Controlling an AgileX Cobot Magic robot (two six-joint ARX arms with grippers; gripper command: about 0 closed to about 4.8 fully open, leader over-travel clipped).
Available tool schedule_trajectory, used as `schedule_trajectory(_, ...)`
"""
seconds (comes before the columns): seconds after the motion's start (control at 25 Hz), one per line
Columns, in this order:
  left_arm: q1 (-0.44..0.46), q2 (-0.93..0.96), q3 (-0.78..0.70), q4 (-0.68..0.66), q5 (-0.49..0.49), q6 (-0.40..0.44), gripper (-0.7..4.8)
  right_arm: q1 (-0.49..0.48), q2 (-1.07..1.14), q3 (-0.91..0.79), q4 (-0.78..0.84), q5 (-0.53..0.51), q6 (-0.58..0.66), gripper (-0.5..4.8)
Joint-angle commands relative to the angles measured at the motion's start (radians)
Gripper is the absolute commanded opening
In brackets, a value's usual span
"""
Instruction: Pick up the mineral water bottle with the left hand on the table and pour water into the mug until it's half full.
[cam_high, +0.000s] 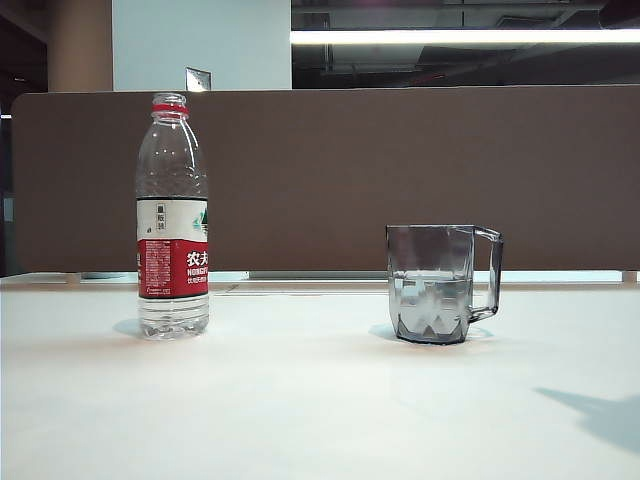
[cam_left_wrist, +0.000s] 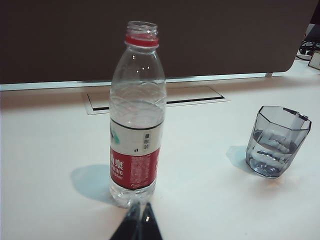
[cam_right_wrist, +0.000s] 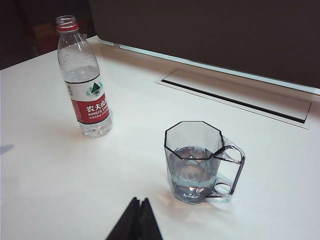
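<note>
The mineral water bottle (cam_high: 172, 215) stands upright and uncapped on the left of the white table (cam_high: 300, 400); it holds a little water. The smoky faceted mug (cam_high: 435, 283) stands to its right, about half full of water. Neither arm shows in the exterior view. In the left wrist view my left gripper (cam_left_wrist: 140, 206) is shut and empty, its tips close in front of the bottle's (cam_left_wrist: 136, 115) base, apart from it; the mug (cam_left_wrist: 276, 141) sits off to the side. In the right wrist view my right gripper (cam_right_wrist: 139, 201) is shut and empty, short of the mug (cam_right_wrist: 199, 161); the bottle (cam_right_wrist: 83, 77) stands farther off.
A brown partition (cam_high: 400, 170) runs along the table's far edge. A rectangular cable slot (cam_right_wrist: 240, 97) is set into the tabletop behind the mug. A dark shadow (cam_high: 600, 410) lies on the table at the front right.
</note>
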Motion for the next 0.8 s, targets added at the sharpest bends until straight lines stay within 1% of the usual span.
schedule_trajectory(0.04,0.01,0.0,-0.009,0.005,0.003,0.001,-0.07,0.0,0.0,0.004,0.02,-0.001,-0.003,-0.01)
schedule_trajectory(0.16,0.063,-0.009,-0.009,0.005,0.003,0.001,-0.06,0.0,0.0,0.004,0.02,-0.001,-0.003,-0.01)
schedule_trajectory(0.24,0.135,-0.047,-0.012,0.006,0.003,0.001,-0.06,0.0,0.0,0.004,0.02,-0.001,-0.003,-0.01)
schedule_trajectory(0.32,0.179,-0.08,-0.023,0.006,0.003,0.001,-0.06,0.0,0.0,0.004,0.019,-0.001,-0.003,-0.01)
schedule_trajectory(0.4,0.257,-0.151,-0.052,0.008,0.003,0.0,-0.06,0.0,0.0,0.004,0.02,-0.001,-0.003,-0.01)
schedule_trajectory(0.48,0.302,-0.147,-0.058,0.002,0.003,0.0,-0.06,0.0,0.0,0.003,0.019,-0.001,-0.003,-0.01)
schedule_trajectory(0.72,0.367,-0.147,-0.085,-0.007,0.003,0.002,-0.06,0.0,0.001,0.004,0.019,-0.001,-0.003,-0.01)
schedule_trajectory(0.8,0.367,-0.147,-0.094,-0.009,0.003,0.03,-0.06,0.0,0.001,0.004,0.019,-0.001,-0.003,-0.01)
